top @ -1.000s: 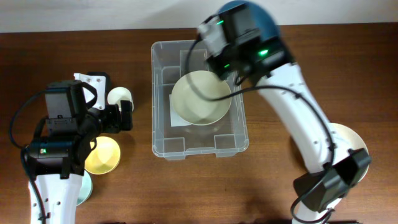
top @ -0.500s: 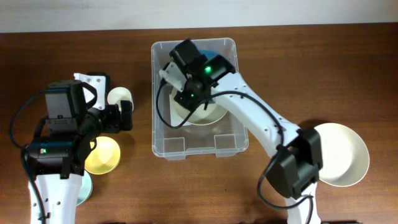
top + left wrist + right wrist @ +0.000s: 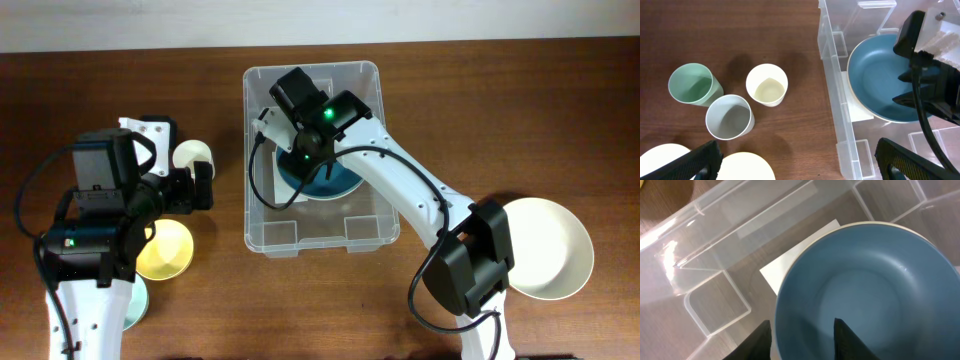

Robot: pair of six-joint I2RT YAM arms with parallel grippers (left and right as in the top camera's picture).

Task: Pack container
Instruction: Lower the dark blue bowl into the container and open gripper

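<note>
From overhead, the clear container (image 3: 252,200) sits mid-tabletop (image 3: 500,120), the right arm reaching into it over a blue bowl (image 3: 345,180), with a white bowl (image 3: 550,250) well off to the right. In the left wrist view the left pincer (image 3: 797,147) gapes wide, released, and a green cup (image 3: 690,84), a grey cup (image 3: 730,116) and a cream cup (image 3: 767,84) stand beside the container. In the right wrist view the right pincer (image 3: 802,322) appears released, its fingers (image 3: 757,340) straddling the blue bowl's rim near the white label (image 3: 790,255)
</note>
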